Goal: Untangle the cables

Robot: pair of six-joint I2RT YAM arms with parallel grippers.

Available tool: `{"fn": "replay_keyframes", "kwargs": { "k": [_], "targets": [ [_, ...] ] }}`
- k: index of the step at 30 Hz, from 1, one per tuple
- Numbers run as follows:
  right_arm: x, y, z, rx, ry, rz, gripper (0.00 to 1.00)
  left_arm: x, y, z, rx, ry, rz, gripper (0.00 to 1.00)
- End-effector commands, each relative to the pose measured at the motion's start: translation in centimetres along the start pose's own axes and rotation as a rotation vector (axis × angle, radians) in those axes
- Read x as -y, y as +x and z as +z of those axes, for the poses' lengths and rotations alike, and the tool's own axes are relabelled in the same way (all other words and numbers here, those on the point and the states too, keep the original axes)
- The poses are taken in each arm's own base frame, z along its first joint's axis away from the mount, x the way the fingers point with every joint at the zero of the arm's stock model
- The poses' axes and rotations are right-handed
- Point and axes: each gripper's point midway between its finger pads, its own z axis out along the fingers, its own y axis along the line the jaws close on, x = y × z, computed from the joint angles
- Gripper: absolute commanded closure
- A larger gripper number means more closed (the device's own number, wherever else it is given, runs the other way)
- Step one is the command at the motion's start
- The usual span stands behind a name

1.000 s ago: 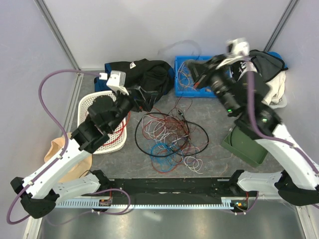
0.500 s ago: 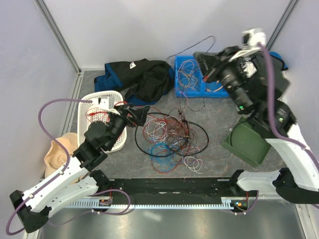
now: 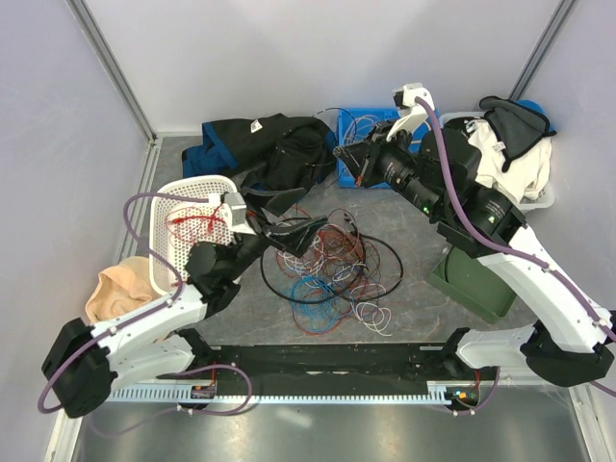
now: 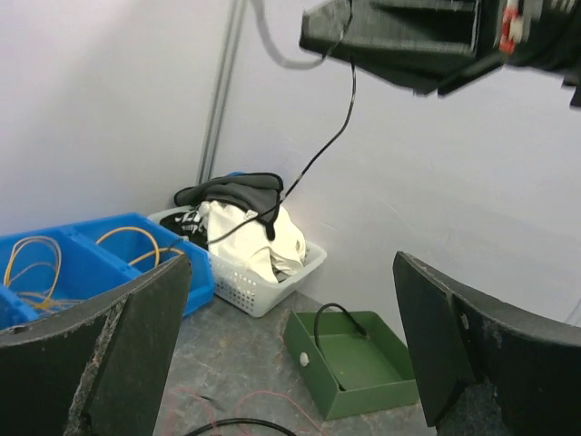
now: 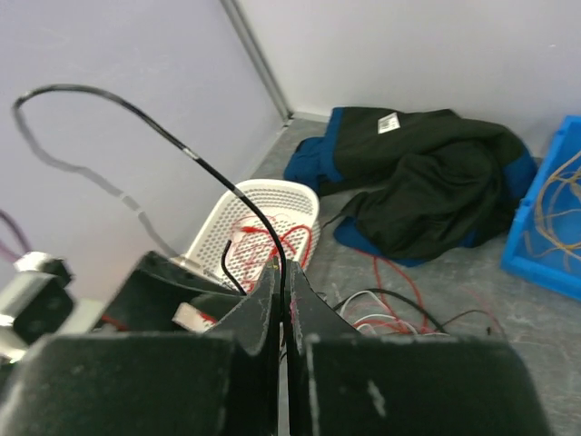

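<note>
The cables lie in a loose tangle of red, black, white and blue wires on the grey floor. My left gripper hovers open at the tangle's upper left edge, nothing between its fingers. Farther back, above the tangle, my right gripper is shut on a thin black cable. That cable arches up out of the closed fingertips and hangs free; in the left wrist view the same black cable trails down from the right gripper.
A white basket holding red wires stands at the left, beside a tan cloth. A dark jacket and a blue bin of wires sit at the back. A green box and a clothes basket are on the right.
My left arm shifted only slightly and turned near the tangle's edge, gripper still open. My right arm moved left from above the blue bin, carrying the black cable.
</note>
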Motion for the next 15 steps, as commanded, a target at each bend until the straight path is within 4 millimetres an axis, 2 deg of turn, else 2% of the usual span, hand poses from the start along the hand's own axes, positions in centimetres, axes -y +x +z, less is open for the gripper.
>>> {"fn": "replay_keyframes", "kwargs": {
  "k": [1,4,8,11,13,14,15],
  "targets": [
    [-2.7,-1.6,-1.3,-0.01,-0.11,0.076,1.0,2.8,-3.4,2.0,0.151,0.169,0.154,0.0],
    [-2.8,-1.2,-1.5,-0.029,-0.117,0.083,1.0,2.7,-4.1,2.5,0.19,0.167,0.165,0.0],
    [-2.6,-0.6,-1.6,-0.042,-0.113,0.083,1.0,3.1,-4.0,4.1,0.18,0.198,0.166,0.01],
    [-2.6,-0.1,-1.5,-0.054,-0.115,0.086,1.0,3.2,-3.9,5.4,0.174,0.216,0.171,0.09],
    [-2.6,0.0,-1.5,-0.059,-0.116,0.085,1.0,3.7,-3.8,6.3,0.162,0.25,0.184,0.19],
    [-2.4,0.2,-1.4,-0.062,-0.111,0.083,1.0,3.3,-2.6,6.7,0.12,0.244,0.179,0.24],
    [-2.3,0.1,-1.5,-0.06,-0.107,0.08,1.0,3.3,-2.4,7.0,0.109,0.245,0.183,0.35]
  ]
}}
